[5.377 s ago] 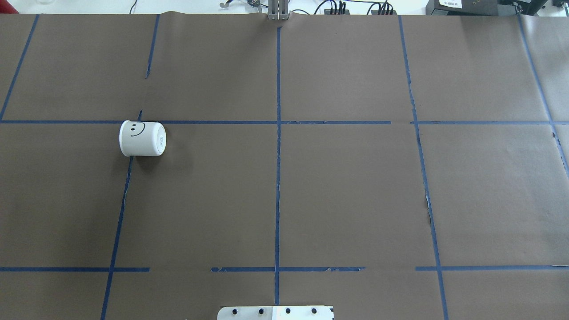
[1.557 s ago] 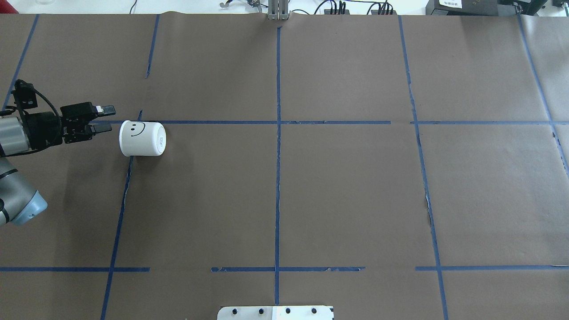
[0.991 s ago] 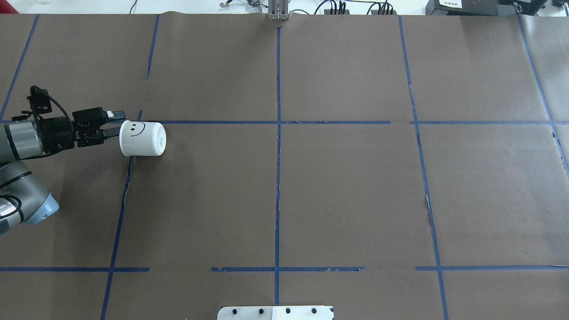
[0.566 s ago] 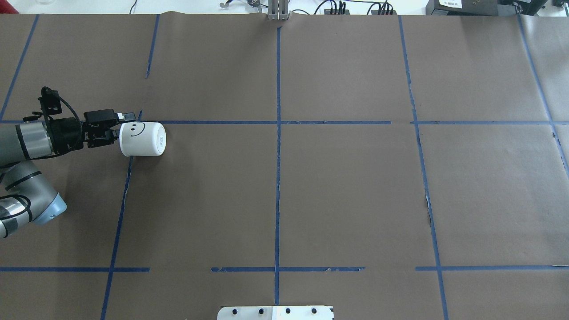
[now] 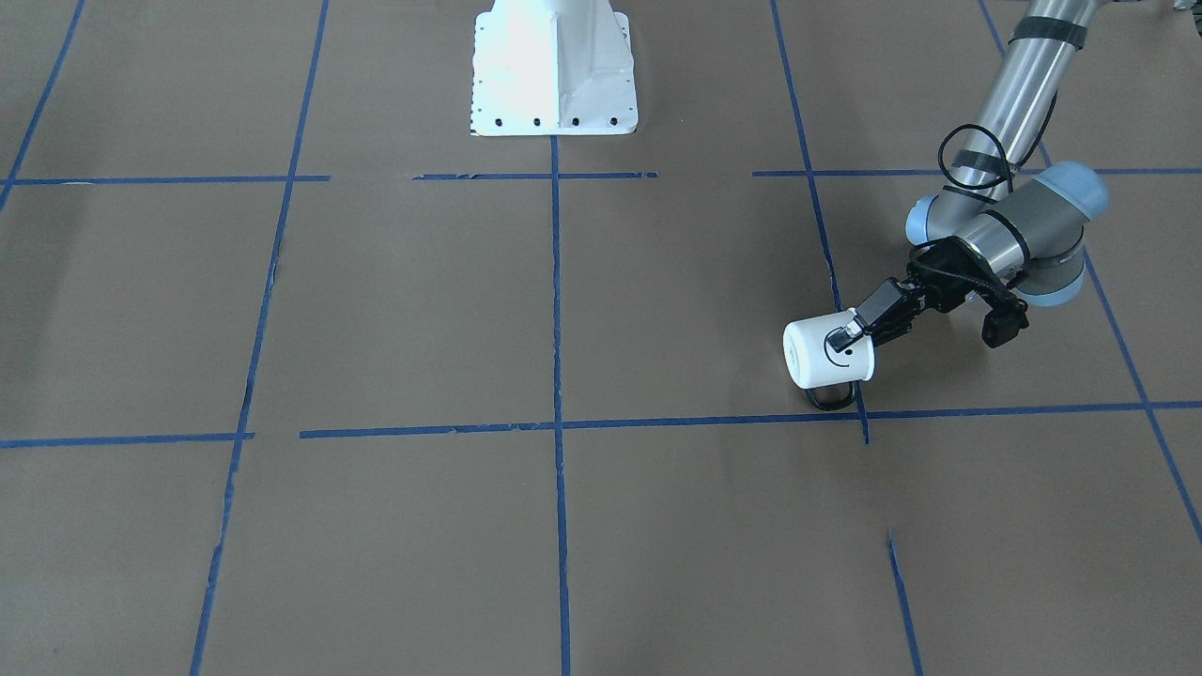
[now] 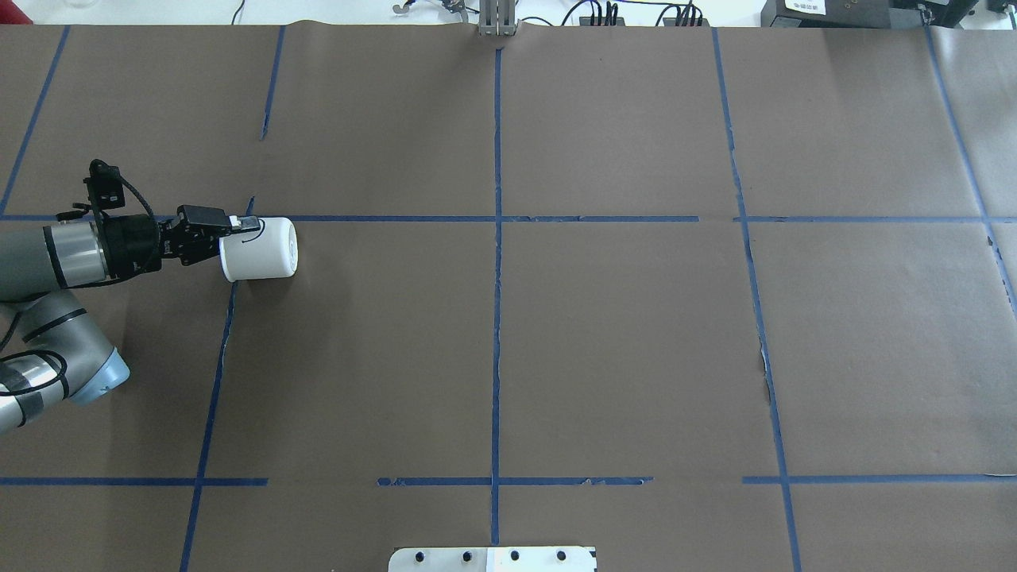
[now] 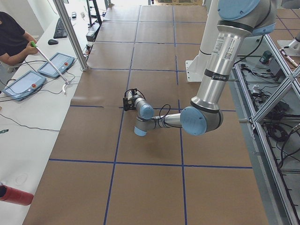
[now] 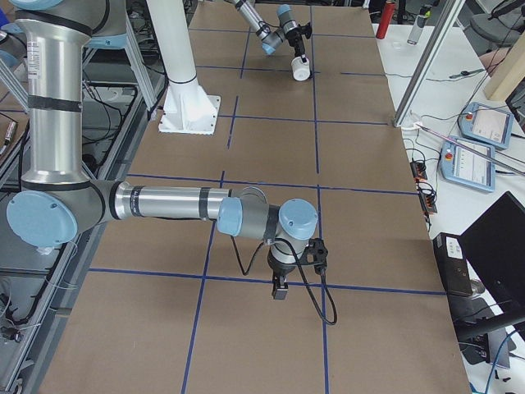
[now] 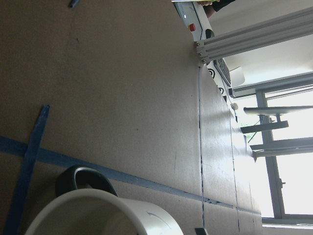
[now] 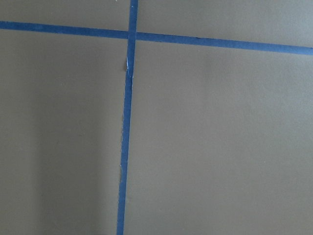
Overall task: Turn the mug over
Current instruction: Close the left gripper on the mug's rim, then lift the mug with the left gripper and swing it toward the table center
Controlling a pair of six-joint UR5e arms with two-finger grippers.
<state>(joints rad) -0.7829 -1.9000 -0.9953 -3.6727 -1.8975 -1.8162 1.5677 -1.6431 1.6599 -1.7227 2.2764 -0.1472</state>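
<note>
The white mug [image 6: 266, 253] lies on its side on the brown paper, left of centre, with its open end toward my left arm. Its black handle [image 5: 830, 398] rests on the table and a black smile shows on its side [image 5: 831, 352]. It also shows in the exterior right view [image 8: 302, 71] and, as a rim, in the left wrist view [image 9: 98, 215]. My left gripper [image 6: 237, 226] is at the rim, one finger on the outer wall [image 5: 850, 330], the other hidden inside. My right gripper [image 8: 280, 289] hangs low over bare paper far from the mug; I cannot tell its state.
The robot's white base plate [image 5: 554, 66] stands at the near middle edge [image 6: 493, 558]. Blue tape lines [image 6: 497, 238] grid the paper. A side bench holds pendants [image 7: 23, 84], a red can [image 7: 14, 194], and an operator's arm.
My left arm came in from the left and moved right to the mug. Its fingers went from open beside the rim to straddling it, the upper one lowered onto the wall.
</note>
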